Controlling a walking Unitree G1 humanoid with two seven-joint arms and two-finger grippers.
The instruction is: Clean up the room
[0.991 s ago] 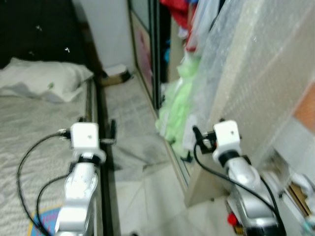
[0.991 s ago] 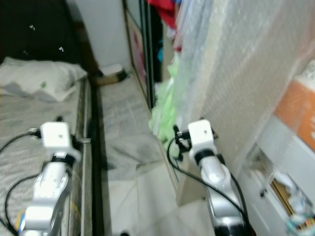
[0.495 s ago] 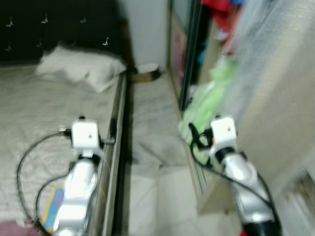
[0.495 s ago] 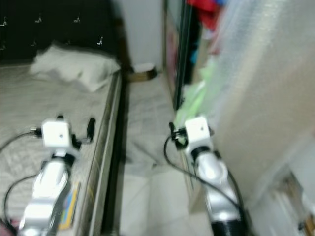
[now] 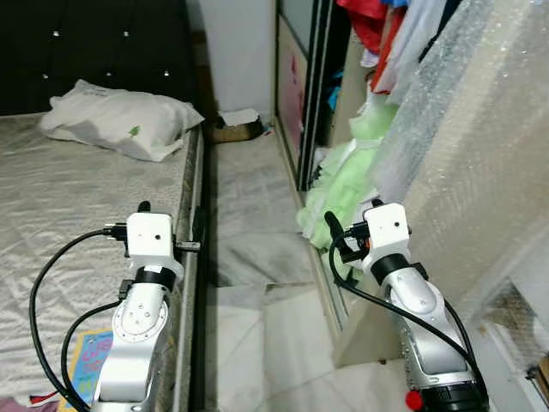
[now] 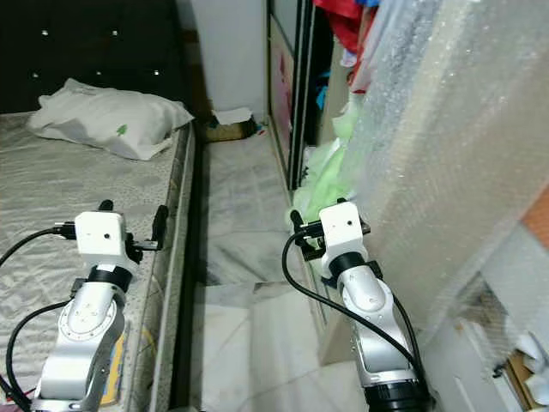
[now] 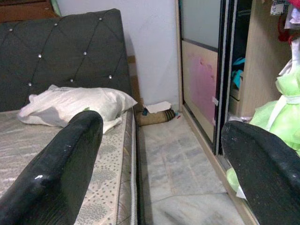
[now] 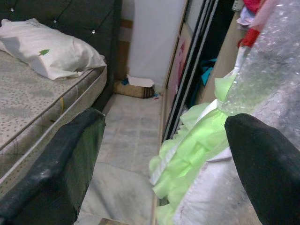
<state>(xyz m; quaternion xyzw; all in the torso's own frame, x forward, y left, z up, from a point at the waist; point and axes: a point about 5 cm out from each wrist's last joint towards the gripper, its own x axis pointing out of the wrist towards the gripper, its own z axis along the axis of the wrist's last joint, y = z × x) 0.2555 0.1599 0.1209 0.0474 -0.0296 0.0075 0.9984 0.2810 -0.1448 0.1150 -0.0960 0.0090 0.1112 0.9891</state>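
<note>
A: Where does the tidying start, by your reckoning?

B: With the green frilly garment [image 5: 343,184] spilling out of the open wardrobe [image 5: 319,103] onto the floor strip [image 6: 236,206] between the wardrobe and the bed [image 5: 77,215]. It lies just ahead of the right gripper [image 8: 164,164], low against the sliding door track.

A: And the tools?

B: Both are empty. The right gripper's fingers [image 8: 61,164] stand spread wide, with nothing between them. The left gripper [image 7: 159,164] is spread as well, held over the bed's edge and pointing up the aisle toward the small cardboard box [image 7: 157,112] by the far wall.

A: How would that garment handle?

B: Light, soft and floppy, I'd judge. It will sag and trail whichever way it is lifted, and thin ruffles may slide out of a shallow pinch. I'd bunch a thick fold near the middle, not a loose hem.

A: Anything else lying about?

B: A white pillow [image 5: 120,129] on the bed, and bubble wrap [image 5: 463,172] over a panel on the right, close beside the right arm.
</note>
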